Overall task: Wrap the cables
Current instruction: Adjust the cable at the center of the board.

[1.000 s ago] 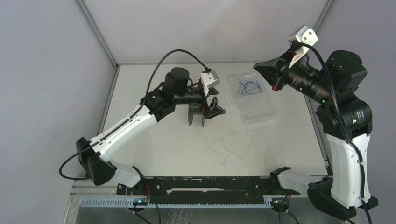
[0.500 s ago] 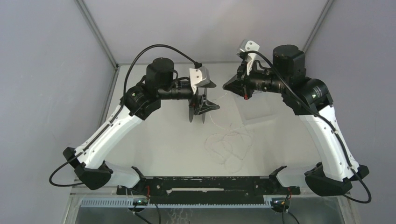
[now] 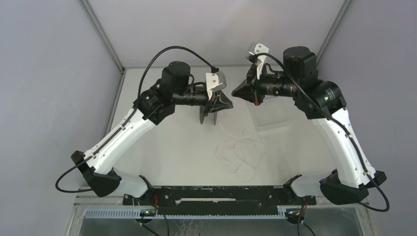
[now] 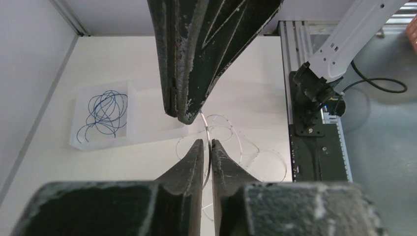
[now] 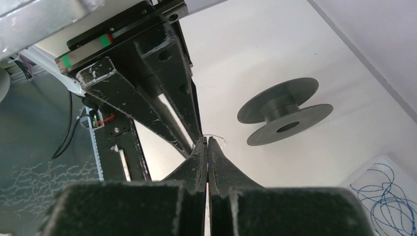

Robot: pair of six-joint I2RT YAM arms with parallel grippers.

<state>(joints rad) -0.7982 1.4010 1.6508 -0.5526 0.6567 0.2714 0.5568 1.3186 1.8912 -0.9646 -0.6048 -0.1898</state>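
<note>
The cable (image 3: 241, 152) is a very thin whitish cord lying in loose loops on the white table. One strand rises from the loops to the two grippers, which meet tip to tip above a black spool (image 3: 208, 118). My right gripper (image 3: 234, 92) is shut on the strand's upper end. In the left wrist view that strand (image 4: 207, 132) runs down from the right gripper's tip (image 4: 187, 115) into my left gripper (image 4: 207, 142). The left jaws stand almost together around the strand, with a slim gap showing. In the right wrist view the right gripper (image 5: 207, 140) is closed, and the spool (image 5: 285, 110) lies on its side beyond.
A clear plastic tray (image 3: 273, 118) sits to the right of the grippers, partly under the right arm; it holds a tangle of thin blue wire (image 4: 103, 110). The black base rail (image 3: 221, 194) runs along the near edge. Grey walls enclose the table.
The right arm swung in from the far right to meet the left gripper. The left jaws narrowed from wide open to nearly together around the strand.
</note>
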